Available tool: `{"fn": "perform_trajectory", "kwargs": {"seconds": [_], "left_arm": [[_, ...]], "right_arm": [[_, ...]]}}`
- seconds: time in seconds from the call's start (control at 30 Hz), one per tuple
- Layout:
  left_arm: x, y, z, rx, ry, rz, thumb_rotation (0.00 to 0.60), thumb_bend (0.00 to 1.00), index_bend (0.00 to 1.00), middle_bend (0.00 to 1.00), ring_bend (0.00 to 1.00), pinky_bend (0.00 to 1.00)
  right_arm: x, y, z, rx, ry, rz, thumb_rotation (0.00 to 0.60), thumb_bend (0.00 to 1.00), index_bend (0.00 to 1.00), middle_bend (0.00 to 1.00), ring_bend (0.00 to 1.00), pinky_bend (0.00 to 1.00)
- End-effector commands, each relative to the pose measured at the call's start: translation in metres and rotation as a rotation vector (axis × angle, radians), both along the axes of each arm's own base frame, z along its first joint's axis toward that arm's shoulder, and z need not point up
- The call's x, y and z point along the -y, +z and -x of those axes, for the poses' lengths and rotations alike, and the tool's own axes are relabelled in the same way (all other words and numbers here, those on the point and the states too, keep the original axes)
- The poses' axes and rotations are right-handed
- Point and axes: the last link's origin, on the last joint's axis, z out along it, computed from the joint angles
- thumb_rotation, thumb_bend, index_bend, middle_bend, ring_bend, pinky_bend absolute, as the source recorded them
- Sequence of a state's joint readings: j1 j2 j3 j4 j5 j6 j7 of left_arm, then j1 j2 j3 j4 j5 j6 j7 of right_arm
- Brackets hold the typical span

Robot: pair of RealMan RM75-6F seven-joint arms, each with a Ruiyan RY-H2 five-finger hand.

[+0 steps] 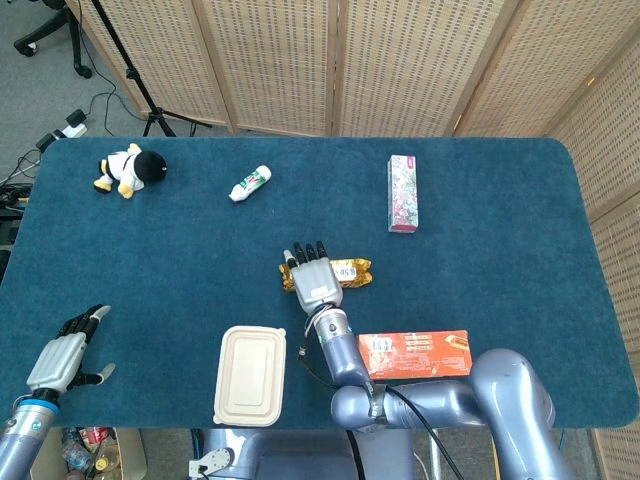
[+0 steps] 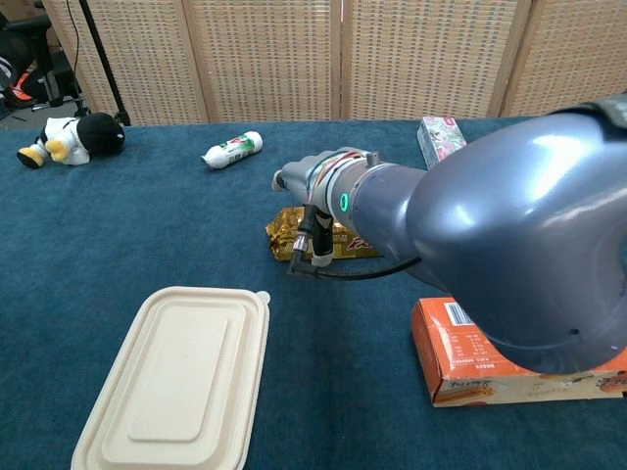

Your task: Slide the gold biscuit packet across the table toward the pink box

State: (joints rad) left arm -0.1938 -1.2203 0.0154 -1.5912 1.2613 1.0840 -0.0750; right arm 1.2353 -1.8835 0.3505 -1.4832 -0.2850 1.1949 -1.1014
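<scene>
Gold biscuit packet (image 1: pixel 345 271) lies under the flat, spread right robot hand (image 1: pixel 314 280), well apart from the pink box (image 1: pixel 404 193), so most sliding remains.
</scene>
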Motion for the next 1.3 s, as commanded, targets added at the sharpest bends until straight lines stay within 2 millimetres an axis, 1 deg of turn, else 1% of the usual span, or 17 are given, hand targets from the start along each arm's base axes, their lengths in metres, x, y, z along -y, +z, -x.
{"fn": "perform_trajectory", "kwargs": {"seconds": [0.03,0.2,0.4,0.5,0.9,1.1,1.3], "left_arm": [[0.001,-0.001,0.0,0.001,0.002,0.005,0.6,0.3,0.0,0.0,0.0,0.0],[0.002,-0.001,0.002,0.0,0.008,0.005,0.6,0.3,0.0,0.0,0.0,0.0],[0.002,-0.001,0.005,0.003,0.023,0.003,0.6,0.3,0.0,0.0,0.0,0.0],[0.001,0.0,0.006,0.007,0.026,-0.002,0.6,0.3,0.0,0.0,0.0,0.0],[0.002,-0.003,0.006,0.01,0.025,0.01,0.6,0.3,0.0,0.0,0.0,0.0],[0.004,-0.006,0.007,0.004,0.025,0.021,0.6,0.3,0.0,0.0,0.0,0.0],[0.004,-0.009,0.008,0.001,0.028,0.03,0.6,0.3,0.0,0.0,0.0,0.0]], "right_arm": [[-0.007,0.004,-0.01,0.003,0.014,0.001,0.6,0.26,0.02,0.0,0.0,0.0],[-0.015,-0.003,-0.025,0.01,0.036,-0.016,0.6,0.26,0.02,0.0,0.0,0.0],[-0.014,-0.011,-0.042,0.012,0.073,-0.023,0.6,0.26,0.02,0.0,0.0,0.0],[-0.015,-0.016,-0.046,-0.002,0.1,-0.032,0.6,0.26,0.02,0.0,0.0,0.0],[-0.012,-0.036,-0.047,-0.006,0.112,-0.066,0.6,0.26,0.02,0.0,0.0,0.0],[0.001,-0.039,-0.045,-0.007,0.113,-0.053,0.6,0.26,0.02,0.0,0.0,0.0],[0.019,-0.036,-0.041,-0.019,0.106,-0.024,0.6,0.26,0.02,0.0,0.0,0.0]]}}
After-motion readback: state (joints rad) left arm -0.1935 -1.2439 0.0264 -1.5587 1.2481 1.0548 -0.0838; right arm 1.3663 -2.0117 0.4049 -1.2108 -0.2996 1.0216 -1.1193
